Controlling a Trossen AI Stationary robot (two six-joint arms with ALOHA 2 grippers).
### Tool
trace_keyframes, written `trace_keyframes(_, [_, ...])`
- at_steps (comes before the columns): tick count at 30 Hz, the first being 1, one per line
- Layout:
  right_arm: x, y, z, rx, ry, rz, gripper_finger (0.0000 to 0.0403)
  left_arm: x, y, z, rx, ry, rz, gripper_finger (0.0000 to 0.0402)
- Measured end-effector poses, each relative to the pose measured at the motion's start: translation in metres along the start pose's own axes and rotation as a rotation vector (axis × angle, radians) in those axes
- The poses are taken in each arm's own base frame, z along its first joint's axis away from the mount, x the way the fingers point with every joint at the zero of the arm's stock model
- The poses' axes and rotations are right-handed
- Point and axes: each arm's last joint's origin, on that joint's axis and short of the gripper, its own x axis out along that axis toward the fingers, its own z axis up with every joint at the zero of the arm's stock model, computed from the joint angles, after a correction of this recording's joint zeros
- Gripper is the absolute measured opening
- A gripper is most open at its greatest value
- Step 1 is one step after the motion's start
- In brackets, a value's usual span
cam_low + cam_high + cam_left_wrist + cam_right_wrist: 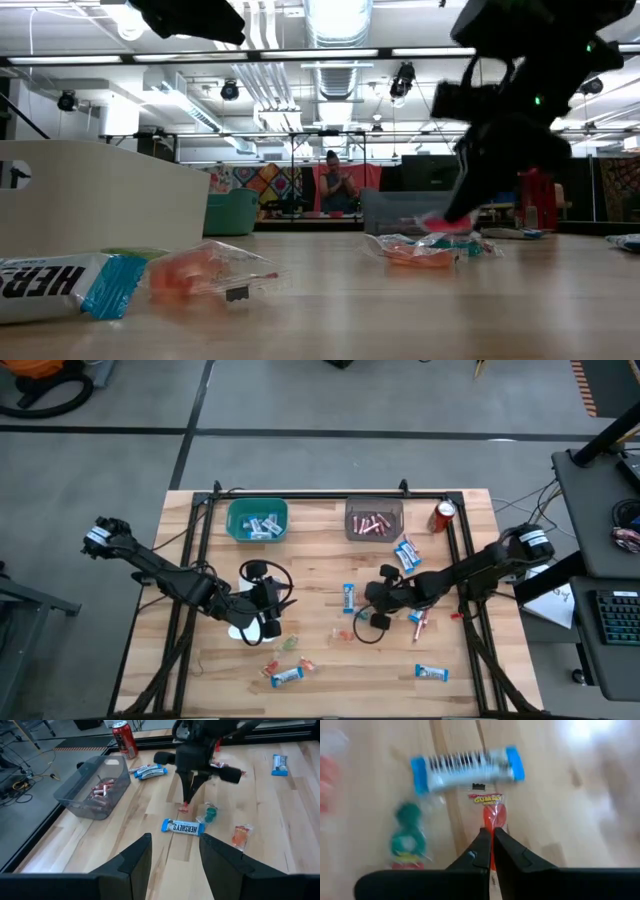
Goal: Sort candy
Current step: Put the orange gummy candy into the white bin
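- Nearest to the low camera lies a blue-and-white Hershey's mini bar (60,287), flat on the wooden table (400,310), with an orange wrapped sweet (205,272) just beside it.
- Between my right fingers (482,851) sits a red gummy candy (492,815); those jaws are pinched fully together on the end of its wrapper, down at the table top.
- Just beyond that red piece lies another blue-and-white bar (467,767), crosswise, and a green sweet (407,835) rests on the wood near it.
- My right gripper (378,603) works near the table's middle, fingers pointing down, with small pieces (338,634) scattered close by.
- My left gripper (268,622) hangs over the left half of the table, well apart from the right one; its two fingers (131,865) stand spread with nothing between them.
- Toward the front edge in the high view lie two more blue-and-white bars (287,676) and (431,673), apart from each other.
- On the right arm's side a pink stick (420,624) lies on the wood, and a pair of blue bars (406,552) sit farther back.
- At the far edge stand two bins: a teal bin (235,512) holding blue-and-white bars, and a grey bin (350,510) holding pink and red sticks.
- Beside the grey bin, at the far right corner, stands a red soda can (444,516), upright.
- Beyond the table, in the low view, a person (336,188) is in the room behind.
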Motion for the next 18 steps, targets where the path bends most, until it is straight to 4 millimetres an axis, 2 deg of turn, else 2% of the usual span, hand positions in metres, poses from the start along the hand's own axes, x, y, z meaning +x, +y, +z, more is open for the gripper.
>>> trace_keyframes(9, [-0.018, -0.002, 0.011, -0.014, -0.117, 0.028, 0.0008, 0.0, 0.0, 0.001, -0.001, -0.005, -0.001, 0.0149])
trace_keyframes(14, [-0.024, 0.001, 0.024, -0.035, -0.246, 0.071, 0.0008, 0.001, -0.001, 0.0, -0.004, -0.012, -0.01, 0.0149])
trace_keyframes(18, [-0.028, 0.006, 0.038, -0.05, -0.39, 0.135, 0.0008, 0.006, -0.006, -0.007, -0.009, -0.093, -0.108, 0.0149])
